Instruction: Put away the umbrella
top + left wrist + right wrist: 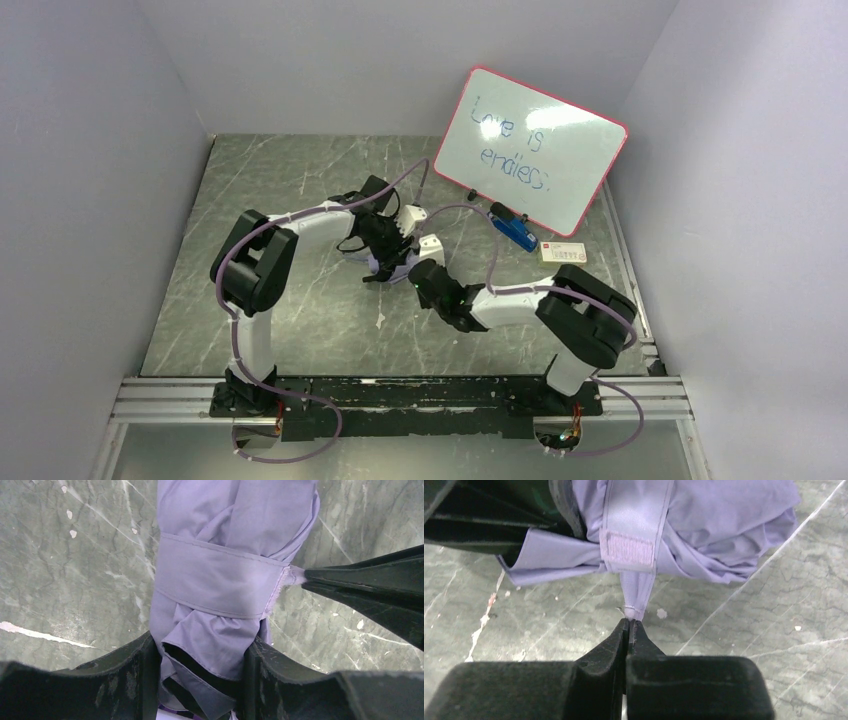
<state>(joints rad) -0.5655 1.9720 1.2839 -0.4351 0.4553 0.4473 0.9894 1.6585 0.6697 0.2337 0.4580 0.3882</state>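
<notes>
Umbrella (pixel 235 525): folded into a lavender bundle at the middle of the table (pixel 300 310), between my two arms. From the top camera I see only a sliver of it (pixel 381 268) under the wrists. I cannot tell whether it rests on the surface or hangs just above it.
Lining: black inner fabric (pixel 200 672) shows at the near end of the bundle, in the left wrist view.
Strap: a lavender band (pixel 215 582) is wrapped once around the bundle. In the right wrist view it (pixel 636 510) runs down over the fabric, and its narrow tail points at my right fingers.
Velcro patch: a rectangular patch (pixel 629 547) sits on the strap's outer face, just above the tail.
Left gripper (pixel 202 680): clamped on the umbrella, with one finger pressed against each side of the bundle and the fabric filling the gap.
Right gripper (pixel 630 624): fingers pressed together, pinching the very tip of the strap's tail. In the left wrist view it (pixel 306 576) comes in from the right.
Whiteboard (pixel 535 150): red-framed, propped tilted at the far right, with blue handwriting on it.
Stapler (pixel 513 232): blue, at the whiteboard's lower edge.
Box (pixel 562 252): small and pale, just right of the stapler.
</notes>
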